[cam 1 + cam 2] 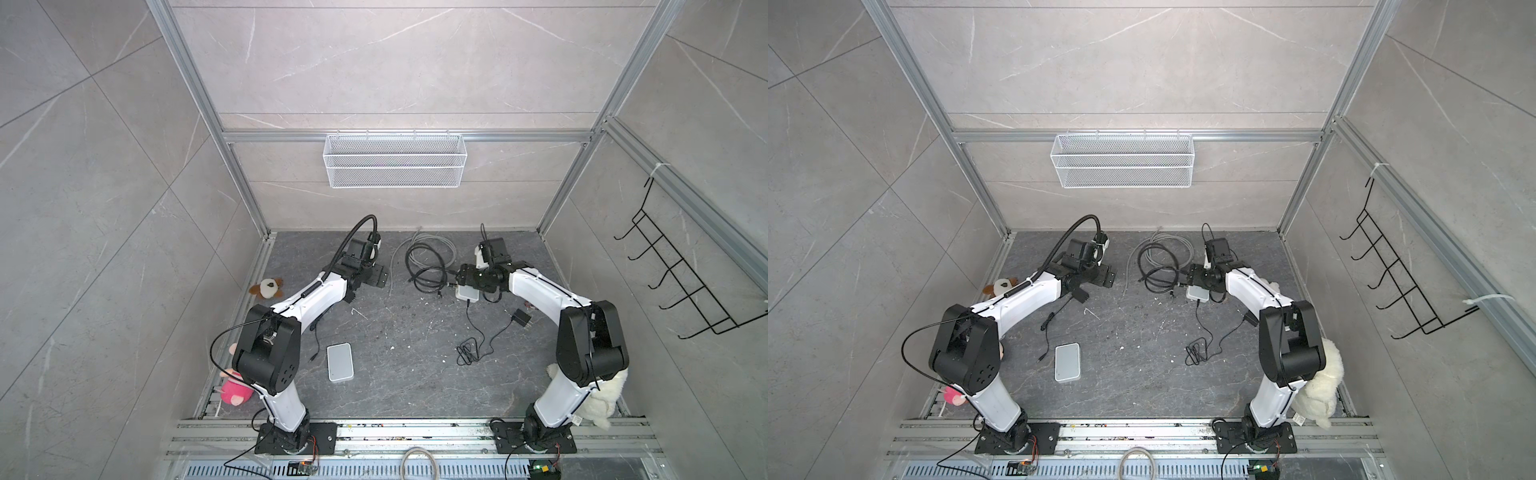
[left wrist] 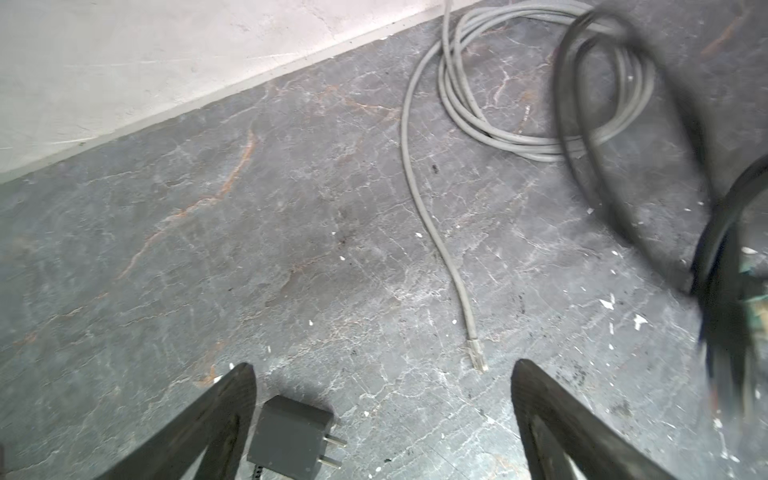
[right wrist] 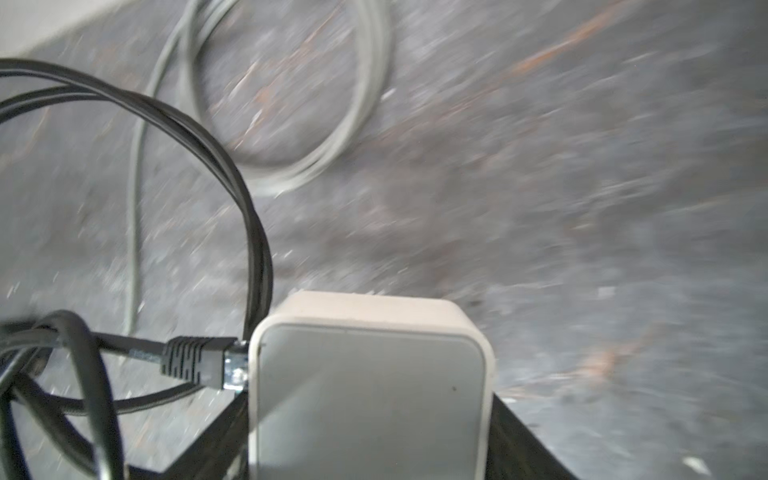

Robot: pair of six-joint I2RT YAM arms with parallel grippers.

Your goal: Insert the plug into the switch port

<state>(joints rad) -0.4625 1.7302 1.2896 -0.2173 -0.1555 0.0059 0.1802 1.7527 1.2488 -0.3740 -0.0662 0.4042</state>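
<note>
In a top view the right pincer (image 1: 465, 286) pinches the white switch (image 1: 469, 295) just beside the black cable coil (image 1: 432, 269), the port too small to read; in the left wrist view the left pincer (image 2: 382, 365) stands spread above the tabletop (image 2: 291, 228), a grey plug (image 2: 478, 361) lying free ahead; in the right wrist view a black plug (image 3: 195, 361) meets the switch's side; best hold the switch square and press straight; seating depth is unclear.
</note>
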